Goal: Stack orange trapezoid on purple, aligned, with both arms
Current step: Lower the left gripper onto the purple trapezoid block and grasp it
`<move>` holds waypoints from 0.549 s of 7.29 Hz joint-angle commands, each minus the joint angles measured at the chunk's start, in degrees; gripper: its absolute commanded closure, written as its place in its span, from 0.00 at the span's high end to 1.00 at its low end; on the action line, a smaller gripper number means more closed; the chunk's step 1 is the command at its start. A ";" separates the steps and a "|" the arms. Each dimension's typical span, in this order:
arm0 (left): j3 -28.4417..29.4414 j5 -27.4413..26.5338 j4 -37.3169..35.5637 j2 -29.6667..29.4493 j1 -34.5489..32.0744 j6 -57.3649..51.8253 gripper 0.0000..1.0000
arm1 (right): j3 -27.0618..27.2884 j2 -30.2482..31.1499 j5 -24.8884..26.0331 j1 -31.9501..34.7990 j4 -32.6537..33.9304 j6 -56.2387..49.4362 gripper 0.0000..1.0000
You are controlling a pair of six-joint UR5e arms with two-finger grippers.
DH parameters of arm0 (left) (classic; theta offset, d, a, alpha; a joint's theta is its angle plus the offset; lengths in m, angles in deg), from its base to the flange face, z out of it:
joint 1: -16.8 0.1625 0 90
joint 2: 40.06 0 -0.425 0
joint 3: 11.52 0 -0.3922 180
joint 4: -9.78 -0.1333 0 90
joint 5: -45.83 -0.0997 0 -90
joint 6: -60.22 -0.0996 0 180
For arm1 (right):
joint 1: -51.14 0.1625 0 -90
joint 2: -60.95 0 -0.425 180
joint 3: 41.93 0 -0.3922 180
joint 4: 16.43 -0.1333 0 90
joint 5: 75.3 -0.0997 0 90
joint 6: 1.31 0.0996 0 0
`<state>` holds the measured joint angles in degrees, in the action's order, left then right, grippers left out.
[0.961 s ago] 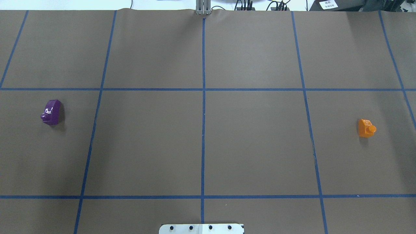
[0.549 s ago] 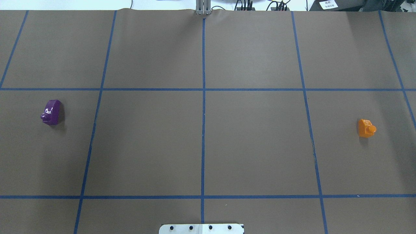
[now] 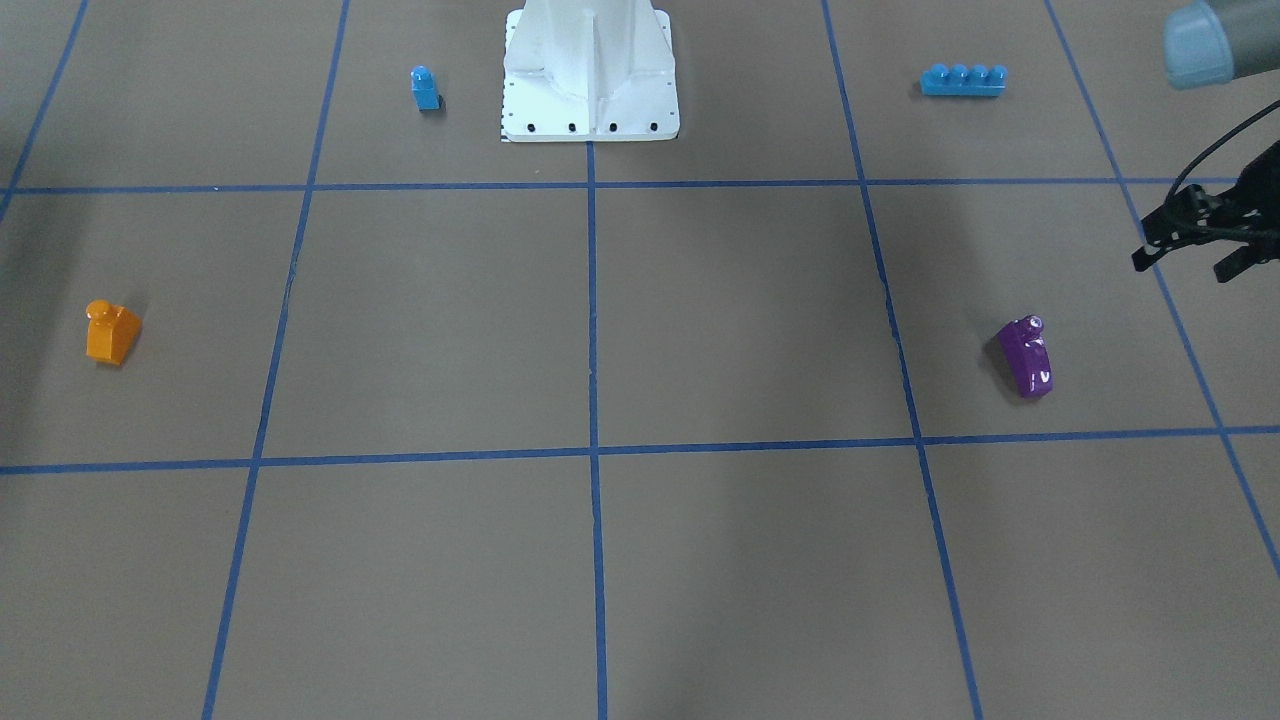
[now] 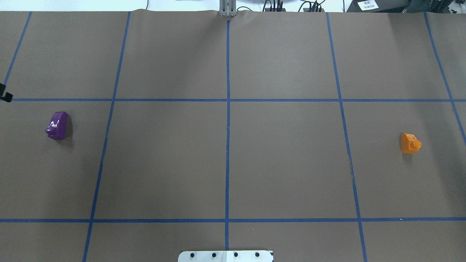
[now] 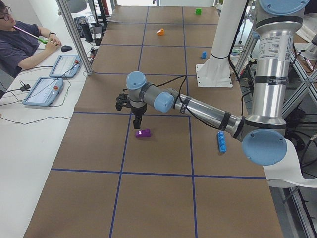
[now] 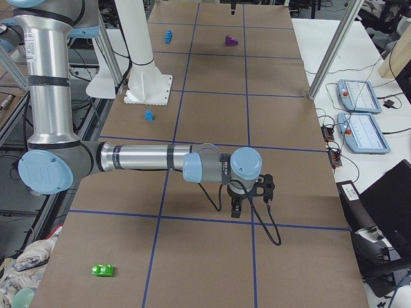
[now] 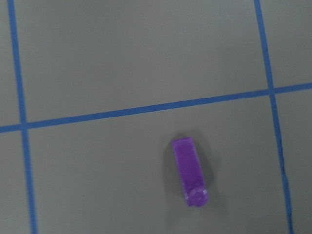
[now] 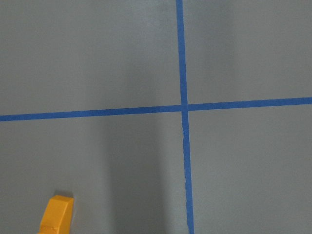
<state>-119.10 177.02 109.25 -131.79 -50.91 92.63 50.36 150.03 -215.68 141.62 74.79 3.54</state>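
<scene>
The orange trapezoid [image 4: 410, 143] sits alone on the brown table at the right of the overhead view; it also shows in the front view [image 3: 110, 333] and at the bottom of the right wrist view [image 8: 57, 214]. The purple block [image 4: 58, 125] lies at the left, stud pointing sideways, also in the front view [image 3: 1026, 357] and the left wrist view [image 7: 190, 170]. My left gripper [image 3: 1185, 268] hovers beside and above the purple block, jaws apart and empty. My right gripper [image 6: 247, 199] shows only in the exterior right view, short of the orange block; its jaws are apart and empty.
A blue single-stud block [image 3: 425, 88] and a blue long brick [image 3: 963, 79] lie either side of the white robot base [image 3: 590, 70]. A green brick [image 6: 103, 270] lies near the table's right end. An operator [image 5: 20, 44] sits at a side desk.
A black tip of my left gripper has come in at the overhead view's left edge. Both blocks have stayed put.
</scene>
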 commanded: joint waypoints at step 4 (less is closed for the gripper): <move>15.54 -14.30 27.25 -0.02 15.50 23.49 1.00 | 0.70 -0.58 -0.15 -0.30 -0.07 0.51 1.00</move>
<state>-107.81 163.83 131.94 -131.69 -37.11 114.80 50.96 149.51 -215.81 141.34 74.72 3.90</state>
